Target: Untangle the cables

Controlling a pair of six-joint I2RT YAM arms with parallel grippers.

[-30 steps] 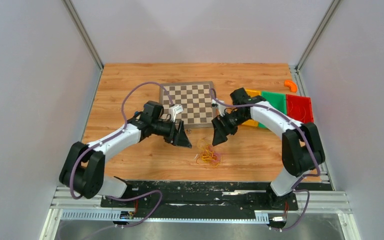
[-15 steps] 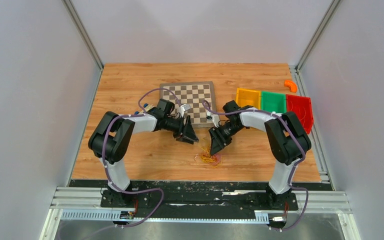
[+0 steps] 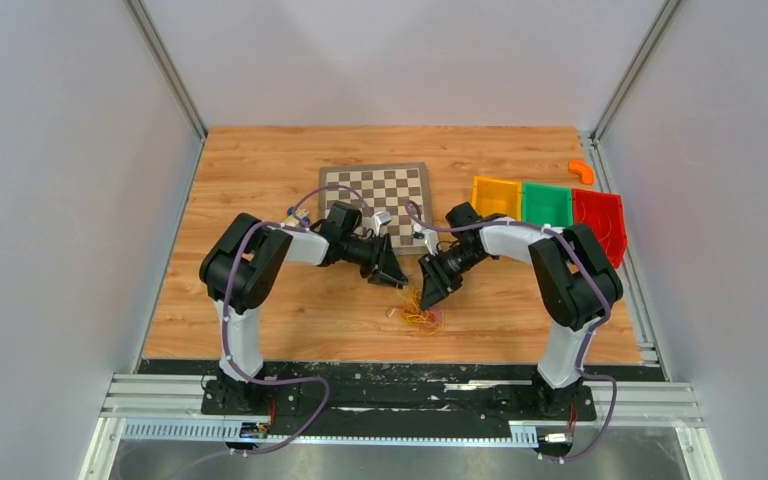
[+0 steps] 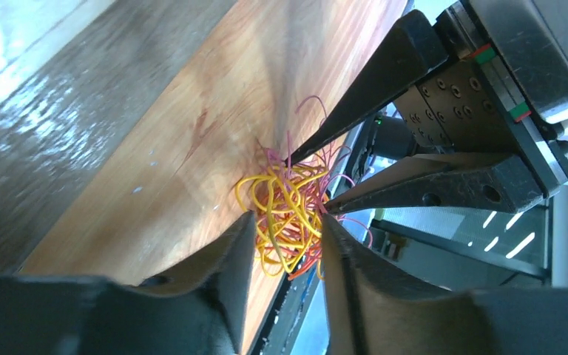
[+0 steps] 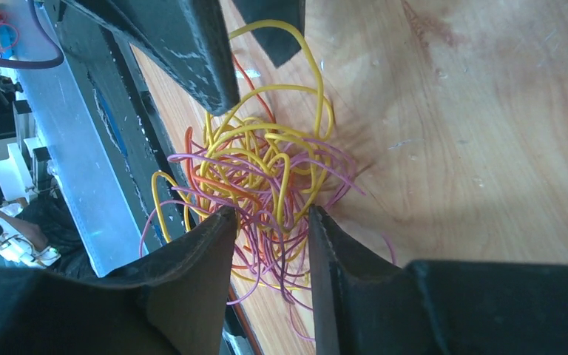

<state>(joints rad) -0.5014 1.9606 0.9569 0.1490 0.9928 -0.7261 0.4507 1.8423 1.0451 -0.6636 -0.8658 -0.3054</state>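
The cables (image 3: 419, 310) are a small tangle of thin yellow, orange and purple strands on the wooden table, near its front edge. In the left wrist view the tangle (image 4: 288, 214) lies just beyond my open left gripper (image 4: 287, 222), jaws on either side of its near strands. In the right wrist view the tangle (image 5: 266, 177) sits at my open right gripper (image 5: 270, 214), strands running between the jaws. From above, the left gripper (image 3: 392, 278) and right gripper (image 3: 430, 292) face each other over the tangle.
A chessboard (image 3: 377, 190) lies behind the grippers. Yellow (image 3: 496, 196), green (image 3: 546, 203) and red (image 3: 597, 215) trays stand at the right, with an orange piece (image 3: 581, 171) behind them. The table's front edge and black rail (image 3: 400, 375) are close to the tangle.
Both arms have folded inward and lowered; the left gripper moved right toward the tangle, the right gripper came down left onto it. The tangle stays in place.
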